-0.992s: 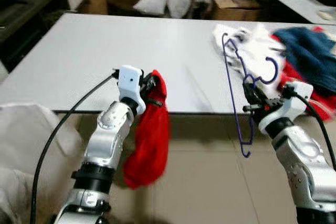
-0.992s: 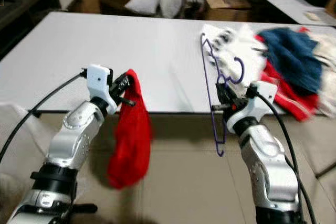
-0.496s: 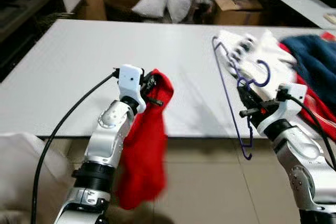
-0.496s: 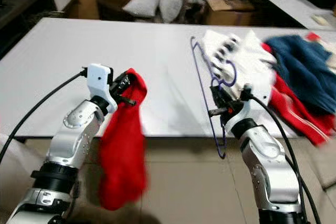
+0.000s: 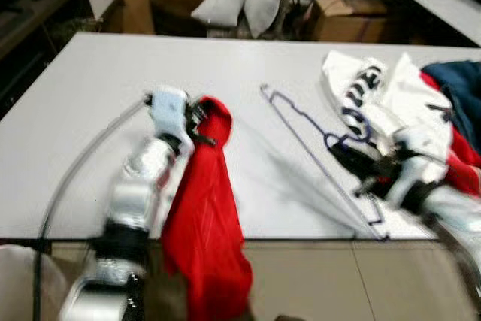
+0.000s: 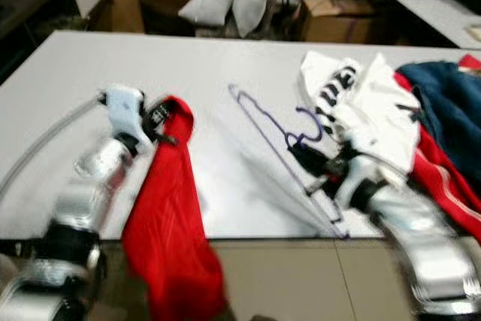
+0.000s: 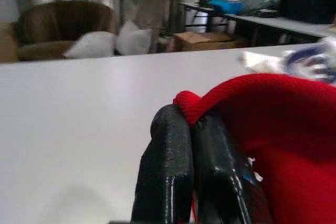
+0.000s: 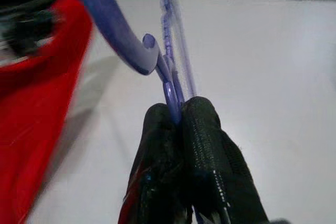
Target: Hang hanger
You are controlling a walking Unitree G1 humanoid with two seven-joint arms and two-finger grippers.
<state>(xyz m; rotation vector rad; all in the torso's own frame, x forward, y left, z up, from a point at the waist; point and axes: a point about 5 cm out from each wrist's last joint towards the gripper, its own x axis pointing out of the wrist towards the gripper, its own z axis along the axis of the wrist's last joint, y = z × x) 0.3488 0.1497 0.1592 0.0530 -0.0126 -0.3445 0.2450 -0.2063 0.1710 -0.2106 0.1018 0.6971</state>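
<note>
1. Since the earlier frames the view has shifted forward over the table point(image 5: 90, 125). The hanger point(image 5: 316, 157), formerly held near upright with its lower end below the table edge, is now seen tilted low over the tabletop. The red garment point(image 5: 207, 223) remains draped over the near edge.
2. Both eye views are blurred by motion, and fine detail on the arms cannot be confirmed.
3. The near table edge runs across the lower part of the eye views, with tiled floor point(image 5: 391, 283) below it. A broad bare stretch of tabletop is noted between the two arms and towards the far side.
4. A clothes pile point(image 5: 421, 103) of white, blue and red items occupies the right part of the table, just beside the right arm.
5. The right hand point(image 8: 177, 116) is closed tightly on the hanger's stem just below the hook. The hook curves upward directly beyond the fingertips.
6. The hanger's long axis runs diagonally, from a far corner towards the table's middle to a near corner at the table edge on the right.
7. The left hand point(image 7: 190, 124) is clamped on a fold of the red garment, above the table near its left front.
8. An armchair point(image 7: 58, 27) with cushions point(image 7: 110, 43) and a cardboard box point(image 5: 342, 19) stand past the far edge.
</note>
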